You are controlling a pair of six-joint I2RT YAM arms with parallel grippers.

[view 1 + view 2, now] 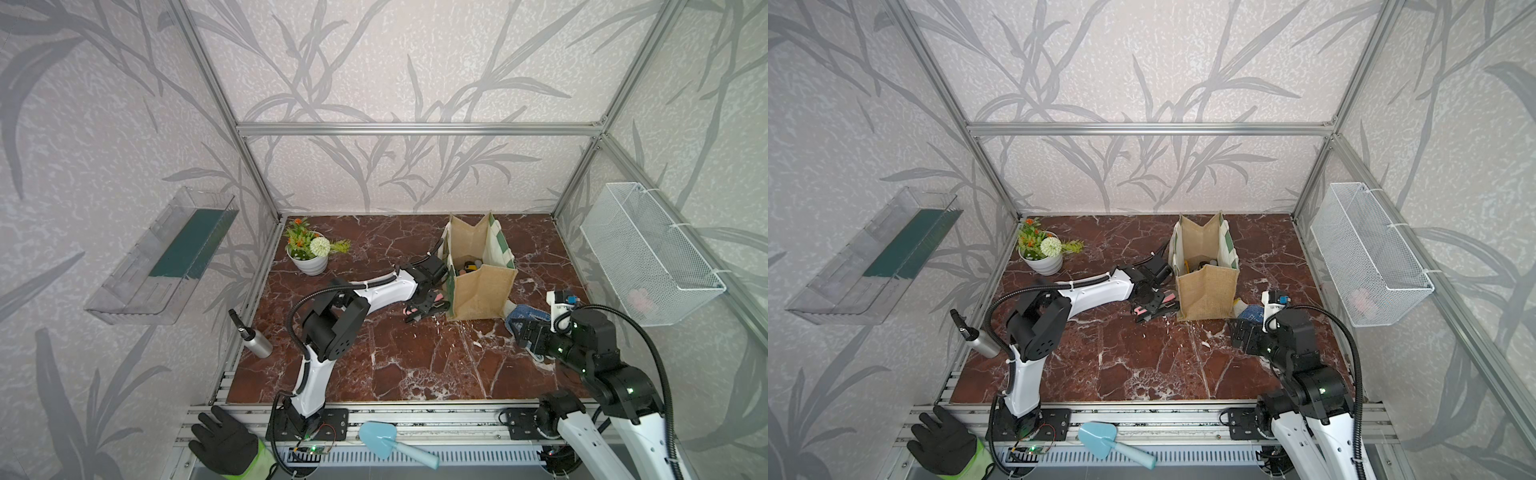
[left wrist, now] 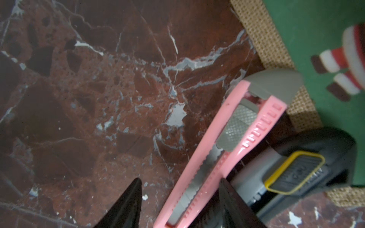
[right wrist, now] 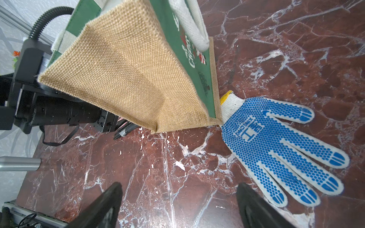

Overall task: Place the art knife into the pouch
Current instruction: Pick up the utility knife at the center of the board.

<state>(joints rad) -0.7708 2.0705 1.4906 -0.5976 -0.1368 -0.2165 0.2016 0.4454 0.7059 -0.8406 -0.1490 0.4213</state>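
The art knife (image 2: pixel 233 138) is a pink snap-off cutter with a grey slider, lying flat on the marble against the foot of the pouch (image 1: pixel 478 286). The pouch, a tan jute bag with green printed faces, stands upright and open, with several items inside. My left gripper (image 2: pixel 180 180) is low over the knife and open. Its fingers straddle the pink handle; one finger is close against it and the other stands apart. In both top views the left gripper (image 1: pixel 1154 307) sits just left of the pouch (image 1: pixel 1204 291). My right gripper (image 3: pixel 179 185) is open and empty over bare marble in front of the pouch (image 3: pixel 128 75).
A grey-and-black tool with a yellow-edged button (image 2: pixel 292 173) lies between knife and pouch. A blue-dotted glove (image 3: pixel 276 142) lies right of the pouch. Flower pot (image 1: pixel 309 249) back left, silver bottle (image 1: pixel 255 338) at left edge, wire basket (image 1: pixel 648 257) on right wall.
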